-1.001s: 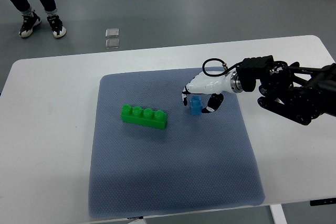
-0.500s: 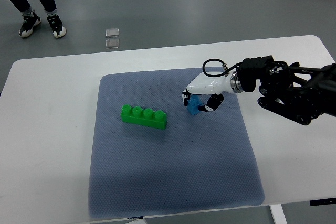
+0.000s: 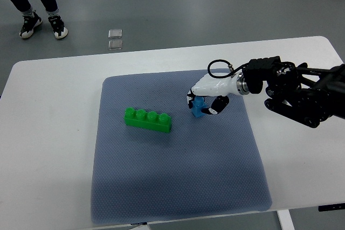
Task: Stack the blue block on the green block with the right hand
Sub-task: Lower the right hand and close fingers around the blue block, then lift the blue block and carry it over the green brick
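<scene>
You have a white table [image 3: 48, 133] with rounded far corners. A grey-blue mat [image 3: 178, 187] lies flat on it, covering the middle and reaching the near edge. Bare tabletop shows to the mat's left, right and far side.

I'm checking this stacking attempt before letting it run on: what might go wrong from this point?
The right hand has its fingers closed around the small blue block, gripping it only by the fingertips, so it may slip or twist when lifted. The green block lies loose and slightly angled on the blue mat; pressing down off-centre could push it aside, or the studs may not line up.
</scene>
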